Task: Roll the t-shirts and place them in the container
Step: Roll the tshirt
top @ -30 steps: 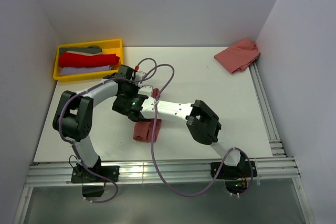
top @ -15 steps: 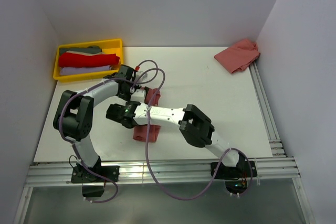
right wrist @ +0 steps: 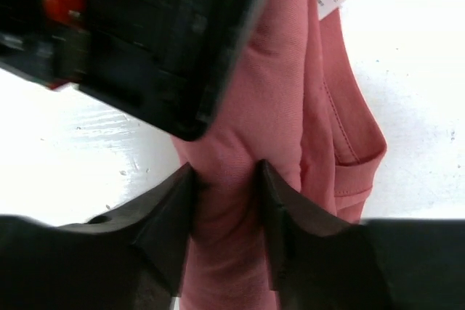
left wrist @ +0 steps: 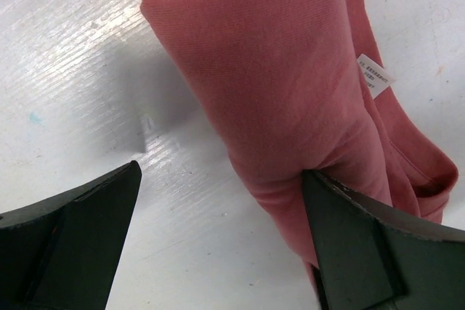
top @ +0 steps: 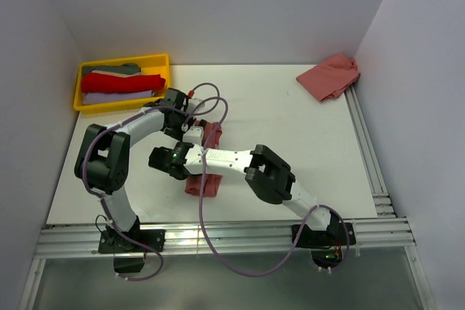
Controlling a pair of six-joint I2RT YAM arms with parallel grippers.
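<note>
A partly rolled salmon-red t-shirt (top: 205,181) lies on the white table near the middle, with my right arm crossing over it. In the right wrist view my right gripper (right wrist: 227,208) pinches the roll (right wrist: 276,107), both fingers pressed into the cloth. My left gripper (left wrist: 221,237) stands open at the roll's far end. Its right finger (left wrist: 363,245) touches the cloth (left wrist: 276,70), and its left finger rests over bare table. A white label (left wrist: 375,75) shows on the shirt. A second t-shirt (top: 329,76) lies crumpled at the back right corner.
A yellow tray (top: 77,96) with red, grey and lilac folded cloths stands at the back left. White walls close in the table on the left, back and right. A metal rail (top: 367,150) runs along the right edge.
My right gripper has lowered onto the roll, and its jaws have narrowed onto the cloth. The left arm has barely moved.
</note>
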